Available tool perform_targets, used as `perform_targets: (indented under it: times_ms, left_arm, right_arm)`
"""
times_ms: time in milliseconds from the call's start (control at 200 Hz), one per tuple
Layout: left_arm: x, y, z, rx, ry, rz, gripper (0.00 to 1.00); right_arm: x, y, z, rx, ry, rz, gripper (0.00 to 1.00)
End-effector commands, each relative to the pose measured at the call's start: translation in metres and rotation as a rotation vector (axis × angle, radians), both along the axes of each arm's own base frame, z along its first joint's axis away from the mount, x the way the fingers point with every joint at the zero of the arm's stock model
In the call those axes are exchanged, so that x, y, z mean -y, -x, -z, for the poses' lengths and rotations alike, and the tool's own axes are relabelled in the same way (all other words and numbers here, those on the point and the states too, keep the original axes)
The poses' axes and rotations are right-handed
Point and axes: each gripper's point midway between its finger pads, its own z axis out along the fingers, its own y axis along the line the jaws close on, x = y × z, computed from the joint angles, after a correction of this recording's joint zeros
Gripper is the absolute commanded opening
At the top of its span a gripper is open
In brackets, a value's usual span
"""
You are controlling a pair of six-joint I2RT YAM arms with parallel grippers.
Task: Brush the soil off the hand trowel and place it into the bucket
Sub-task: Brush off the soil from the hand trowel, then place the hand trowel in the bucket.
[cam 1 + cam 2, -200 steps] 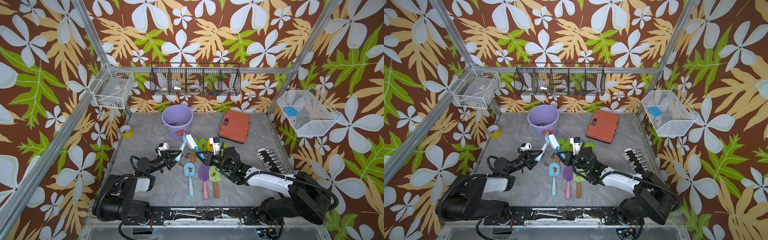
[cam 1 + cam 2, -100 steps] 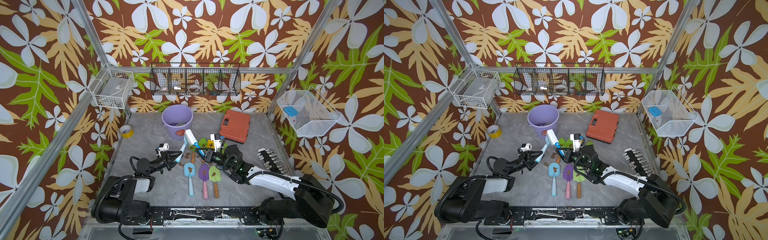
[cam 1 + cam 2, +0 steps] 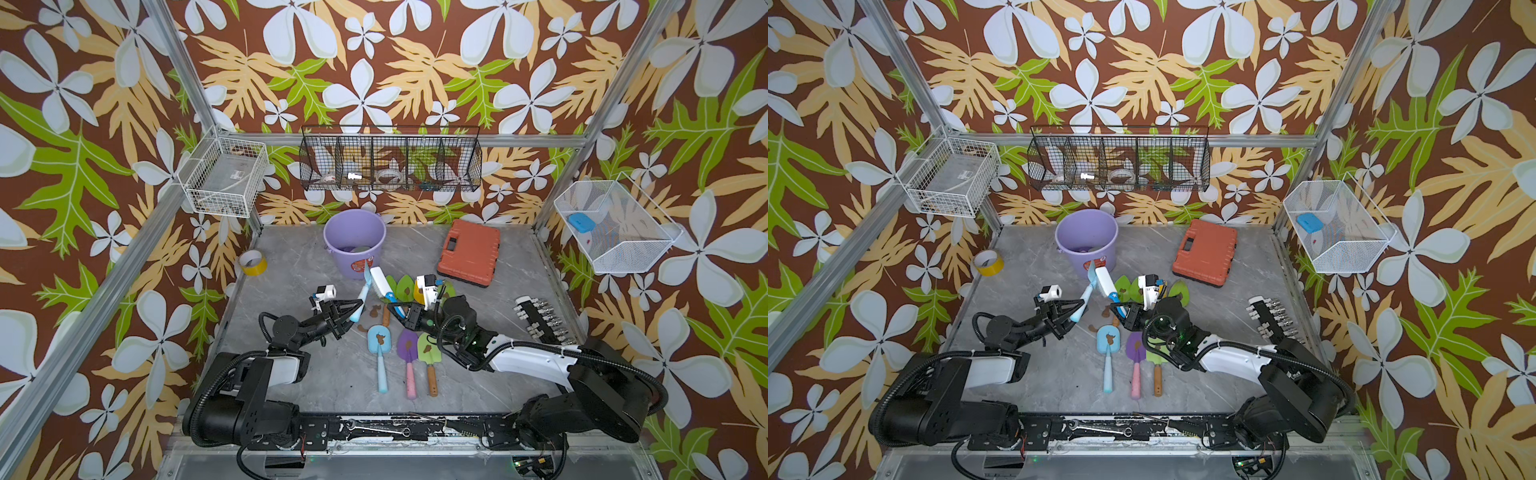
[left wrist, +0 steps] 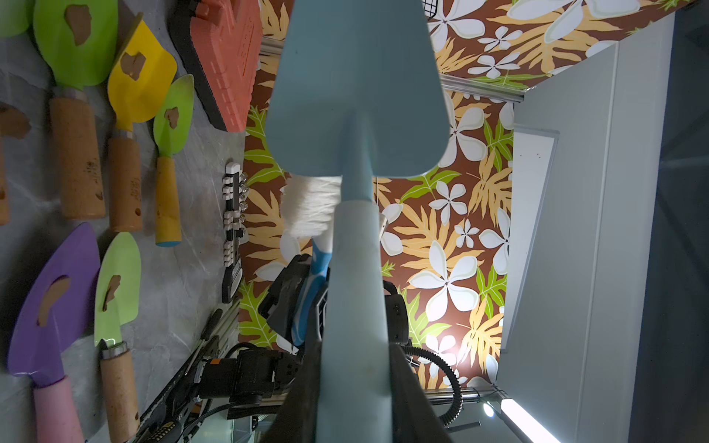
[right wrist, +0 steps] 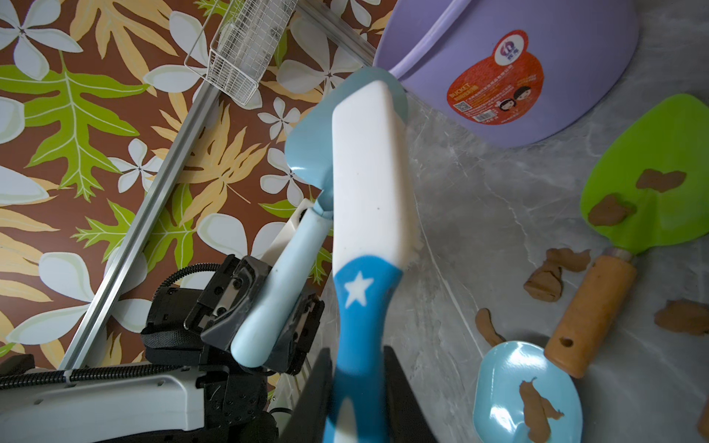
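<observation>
My left gripper (image 3: 348, 314) (image 4: 353, 402) is shut on the handle of a light-blue hand trowel (image 3: 362, 291) (image 4: 356, 96), whose blade tilts up toward the lilac bucket (image 3: 353, 241) (image 5: 518, 57). My right gripper (image 3: 400, 309) (image 5: 356, 395) is shut on the blue handle of a white brush (image 3: 380, 282) (image 5: 368, 172). The brush head lies against the trowel blade, bristles (image 4: 310, 207) on it. The blade face in the left wrist view shows no soil. Brown soil clumps (image 3: 374, 309) (image 5: 544, 280) lie on the table below.
Blue (image 3: 379, 338), purple (image 3: 407, 345) and green (image 3: 428, 349) trowels carrying soil lie in front of the grippers, with more green and yellow ones (image 4: 138, 76) behind. An orange-red case (image 3: 469, 253), a tape roll (image 3: 251, 262) and a socket rail (image 3: 540, 320) sit around them.
The brush slid a little up the blade toward the bucket, then came back down. The left gripper and the trowel stayed still.
</observation>
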Motion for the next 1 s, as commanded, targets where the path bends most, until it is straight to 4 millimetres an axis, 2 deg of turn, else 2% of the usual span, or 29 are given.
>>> perform_targets:
  times_ms: [0, 50, 155, 280, 330, 395, 410, 455, 460, 470, 515, 676, 906, 996]
  left_arm:
    - [-0.002, 0.016, -0.053, 0.298, 0.049, 0.004, 0.0]
    - [-0.002, 0.01, -0.059, 0.31, 0.058, 0.0, 0.0]
    - [-0.001, -0.012, -0.075, 0.318, 0.083, -0.017, 0.0]
    - [0.006, -0.056, -0.066, 0.253, 0.001, -0.038, 0.0]
    - [0.01, -0.076, -0.058, 0.234, -0.082, -0.056, 0.0]
    - [0.012, -0.1, -0.03, 0.153, -0.271, -0.09, 0.0]
    - [0.011, -0.106, -0.032, 0.16, -0.313, -0.105, 0.0]
    - [0.007, -0.119, -0.017, 0.148, -0.504, -0.132, 0.0]
    - [0.007, -0.123, -0.023, 0.202, -0.528, -0.144, 0.0]
    - [0.005, -0.122, -0.012, 0.141, -0.566, -0.137, 0.0]
    - [0.001, -0.131, -0.014, 0.161, -0.679, -0.158, 0.0]
    - [-0.015, -0.153, -0.017, 0.17, -0.886, -0.215, 0.0]
    - [-0.032, -0.175, -0.015, 0.164, -1.113, -0.284, 0.0]
    - [-0.032, -0.181, -0.01, 0.152, -1.149, -0.278, 0.0]
  right_arm:
    - [0.006, 0.002, 0.025, -0.056, 0.057, 0.006, 0.0]
    - [0.016, -0.001, 0.034, -0.073, 0.095, 0.034, 0.0]
    - [0.047, -0.01, 0.03, -0.065, 0.091, 0.118, 0.0]
    - [0.075, -0.022, 0.016, -0.025, 0.133, 0.202, 0.0]
    - [0.083, -0.024, 0.01, 0.001, 0.165, 0.228, 0.0]
    - [0.09, -0.027, -0.001, 0.036, 0.213, 0.253, 0.0]
    - [0.092, -0.027, -0.003, 0.043, 0.219, 0.259, 0.0]
    - [0.096, -0.028, -0.009, 0.061, 0.23, 0.274, 0.0]
    - [0.096, -0.028, -0.01, 0.063, 0.231, 0.275, 0.0]
    - [0.097, -0.028, -0.011, 0.066, 0.233, 0.279, 0.0]
    - [0.101, -0.028, -0.016, 0.076, 0.231, 0.291, 0.0]
    - [0.107, -0.03, -0.024, 0.1, 0.242, 0.306, 0.0]
    - [0.105, -0.032, -0.029, 0.109, 0.249, 0.303, 0.0]
    - [0.106, -0.032, -0.029, 0.111, 0.248, 0.304, 0.0]
